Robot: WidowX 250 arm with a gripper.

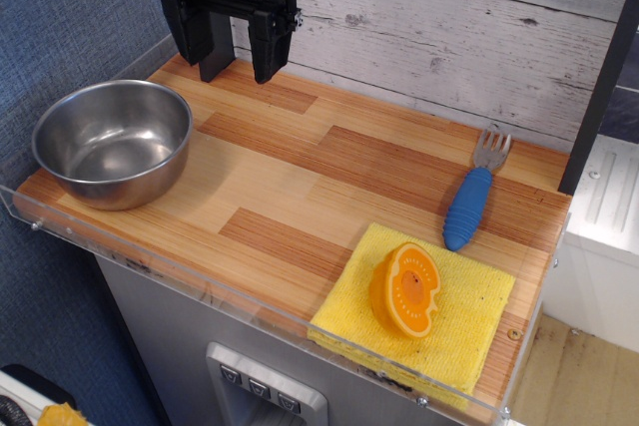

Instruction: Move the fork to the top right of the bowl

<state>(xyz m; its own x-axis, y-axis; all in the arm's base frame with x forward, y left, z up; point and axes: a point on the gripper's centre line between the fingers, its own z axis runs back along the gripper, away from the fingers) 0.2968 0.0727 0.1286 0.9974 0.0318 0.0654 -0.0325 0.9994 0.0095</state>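
Observation:
The fork [472, 197] has a ribbed bright-blue handle and short silver tines. It lies on the wooden table at the far right, tines pointing to the back wall. The steel bowl [112, 142] stands at the left end of the table and looks empty. My black gripper [243, 75] hangs above the back of the table, just right of and behind the bowl. Its two fingers are apart and nothing is between them. It is far from the fork.
A yellow cloth [419, 311] lies at the front right with an orange half-round toy fruit [406, 289] on it, just in front of the fork. A clear plastic rim [200, 286] runs along the table's front edge. A plank wall stands behind.

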